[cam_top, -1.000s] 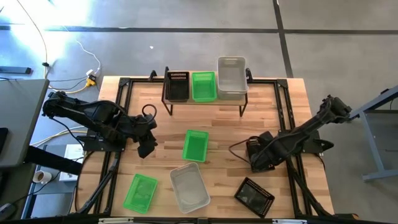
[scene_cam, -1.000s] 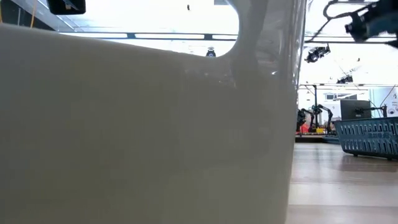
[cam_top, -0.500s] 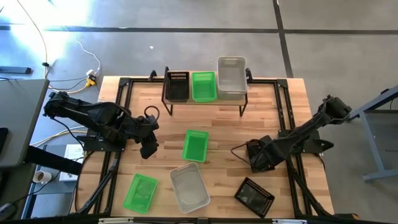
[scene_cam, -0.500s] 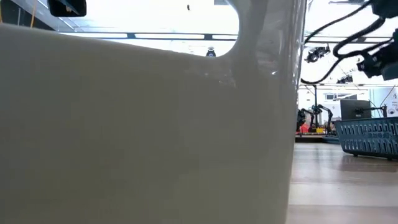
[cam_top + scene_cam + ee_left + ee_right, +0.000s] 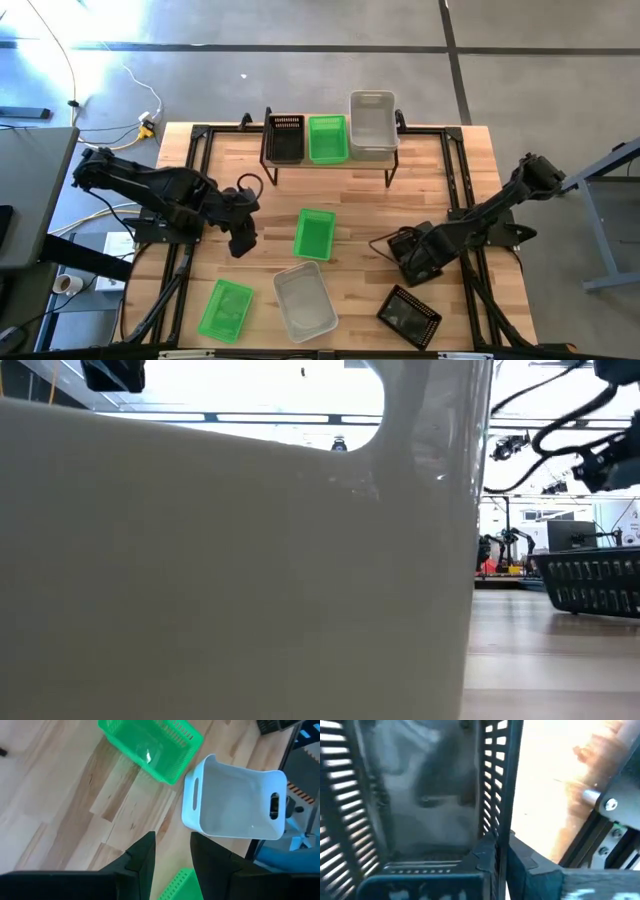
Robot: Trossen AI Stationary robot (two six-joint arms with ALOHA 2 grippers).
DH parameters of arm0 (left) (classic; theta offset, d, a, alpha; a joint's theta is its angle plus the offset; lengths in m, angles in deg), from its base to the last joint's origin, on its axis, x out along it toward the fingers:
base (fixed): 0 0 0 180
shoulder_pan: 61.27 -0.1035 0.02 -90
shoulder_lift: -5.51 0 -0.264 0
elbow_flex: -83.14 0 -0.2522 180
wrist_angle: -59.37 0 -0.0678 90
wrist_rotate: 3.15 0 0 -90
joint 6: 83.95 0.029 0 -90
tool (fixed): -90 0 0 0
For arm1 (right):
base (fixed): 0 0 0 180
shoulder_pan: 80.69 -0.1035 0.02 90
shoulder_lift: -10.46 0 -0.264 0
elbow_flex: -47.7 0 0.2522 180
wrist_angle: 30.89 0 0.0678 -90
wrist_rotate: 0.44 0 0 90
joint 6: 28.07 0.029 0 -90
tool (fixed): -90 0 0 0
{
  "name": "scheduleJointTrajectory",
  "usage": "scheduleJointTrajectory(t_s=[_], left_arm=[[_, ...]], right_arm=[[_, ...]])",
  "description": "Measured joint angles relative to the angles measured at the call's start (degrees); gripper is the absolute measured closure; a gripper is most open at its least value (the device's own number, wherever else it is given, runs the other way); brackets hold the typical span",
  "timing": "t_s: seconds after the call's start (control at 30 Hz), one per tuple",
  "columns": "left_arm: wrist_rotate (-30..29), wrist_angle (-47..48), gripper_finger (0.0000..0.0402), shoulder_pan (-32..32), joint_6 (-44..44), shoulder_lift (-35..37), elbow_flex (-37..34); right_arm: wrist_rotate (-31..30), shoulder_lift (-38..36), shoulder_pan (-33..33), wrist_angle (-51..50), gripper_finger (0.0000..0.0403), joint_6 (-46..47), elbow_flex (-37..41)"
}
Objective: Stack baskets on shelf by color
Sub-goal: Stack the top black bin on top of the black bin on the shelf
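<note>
At the surface's right side, the right end effector (image 5: 415, 258) clamps a black basket's (image 5: 408, 247) wall; thin grip, may slip. Left end effector (image 5: 243, 243) hovers, fingers slightly apart.

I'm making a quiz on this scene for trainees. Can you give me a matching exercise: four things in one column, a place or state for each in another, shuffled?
Things:
1. left gripper
2. right gripper
3. clear basket on the table
4. shelf

Places or states:
A. at the table's near edge, between a green and a black basket
B. shut on the wall of a black basket
C. carries one black, one green and one clear basket
D. empty, above bare wood left of the middle green basket

Pairs: 1-D, 2-B, 3-A, 4-C
</note>
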Motion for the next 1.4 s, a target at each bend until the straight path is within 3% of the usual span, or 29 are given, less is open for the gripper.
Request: scheduleJointTrajectory(t_s=[0.3, 0.6, 0.93, 1.4], left_arm=[[0.0, -2.0, 0.0289, 0.0, 6.3, -1.2, 0.0], [-1.3, -10.5, 0.0289, 0.0, 17.4, -1.6, 0.0], [-2.6, -15.0, 0.0289, 0.0, 28.0, -1.5, 0.0], [-5.8, -16.4, 0.0289, 0.0, 33.8, -1.5, 0.0]], right_arm=[[-10.1, 0.0, 0.0, -6.6, 0.0401, 6.4, -10.3], [-21.7, 0.8, 0.8, -8.9, 0.0402, 10.2, -21.2], [-25.4, 8.9, 5.0, -8.9, 0.0402, 2.8, -31.7], [-34.9, 23.7, 13.1, -9.6, 0.0403, -4.8, -51.7]])
